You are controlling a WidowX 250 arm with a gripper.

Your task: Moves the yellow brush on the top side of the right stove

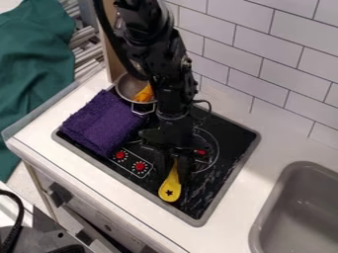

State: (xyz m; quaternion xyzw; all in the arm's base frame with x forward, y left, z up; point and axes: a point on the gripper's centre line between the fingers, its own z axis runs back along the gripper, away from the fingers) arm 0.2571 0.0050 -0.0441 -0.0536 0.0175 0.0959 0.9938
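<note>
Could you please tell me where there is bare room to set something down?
The white counter between the stove and the sink is bare, as is the stove's near corner, on the sink side of the yellow brush. It is crowded around the purple cloth, pot and hand.

Free counter (243, 195) between stove (232, 134) and sink (300, 212), purple cloth (104, 121) and pot (129, 86) blocking stove's other side

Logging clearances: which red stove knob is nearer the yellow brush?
The lower-right knob; the upper-left knob sits by the purple cloth, farther from the yellow brush.
</note>
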